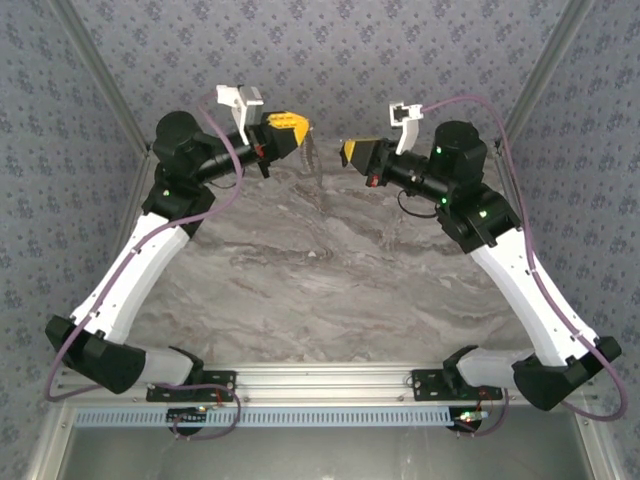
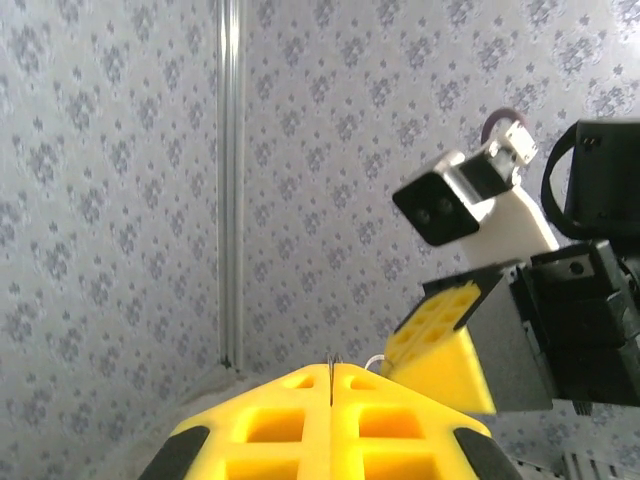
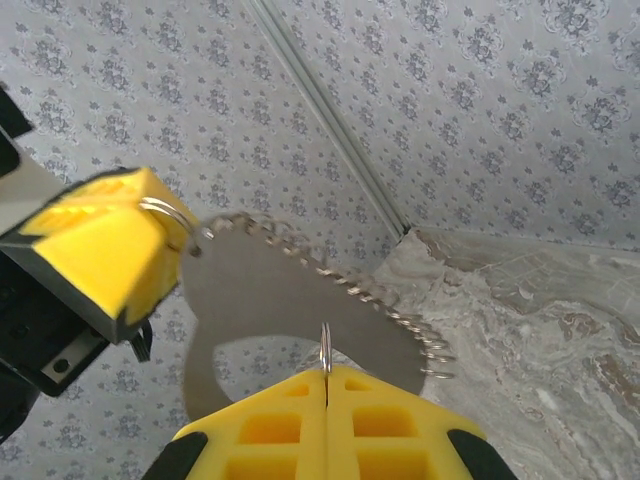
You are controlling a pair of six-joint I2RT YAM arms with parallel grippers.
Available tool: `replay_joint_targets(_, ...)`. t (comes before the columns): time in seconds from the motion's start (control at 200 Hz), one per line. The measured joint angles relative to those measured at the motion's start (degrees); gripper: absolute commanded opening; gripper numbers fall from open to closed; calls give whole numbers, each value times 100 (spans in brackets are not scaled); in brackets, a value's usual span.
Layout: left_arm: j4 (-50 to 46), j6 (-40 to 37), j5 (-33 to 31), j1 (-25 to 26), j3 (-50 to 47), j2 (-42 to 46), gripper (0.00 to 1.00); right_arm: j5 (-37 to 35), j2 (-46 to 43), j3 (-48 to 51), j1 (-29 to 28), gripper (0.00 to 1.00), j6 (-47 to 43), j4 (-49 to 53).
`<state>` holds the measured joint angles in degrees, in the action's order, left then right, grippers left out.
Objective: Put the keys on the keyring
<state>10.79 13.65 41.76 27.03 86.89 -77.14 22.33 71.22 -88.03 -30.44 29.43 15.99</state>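
Note:
Both grippers hover face to face above the far end of the table. My left gripper (image 1: 301,127) (image 2: 332,369) is shut on the keyring (image 1: 313,157), and a thin metal edge pokes out between its yellow fingers. In the right wrist view the keyring (image 3: 330,278) shows as a grey chain trailing down and right from a small ring at the left gripper (image 3: 158,222). My right gripper (image 1: 347,152) (image 3: 326,373) is shut on the key (image 3: 325,346), a slim metal piece seen edge-on. Its tip sits just below the chain, apart from it.
The marble tabletop (image 1: 320,270) lies below, with patterned fabric walls all round. An aluminium corner post (image 2: 230,180) (image 3: 330,110) stands at the back. The right arm's white wrist camera (image 2: 455,205) is above its own gripper.

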Motion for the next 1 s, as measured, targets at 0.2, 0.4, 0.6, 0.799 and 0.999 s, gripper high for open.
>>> replay_joint_targets(0.2,151,-168,-74,52,275,0,0,-4,-59,118,22,0,24,-24)
replay_joint_targets(0.4,291,-133,-118,118,328,-9,0,2,-59,120,98,0,63,-48)
replay_joint_targets(0.6,885,411,-157,129,328,-101,0,66,-63,120,201,0,90,-116)
replay_joint_targets(0.799,1519,1062,-155,129,328,-284,0,144,-125,162,299,0,127,-291)
replay_joint_targets(0.999,2111,1740,-157,149,330,-542,0,238,-186,269,455,0,197,-553)
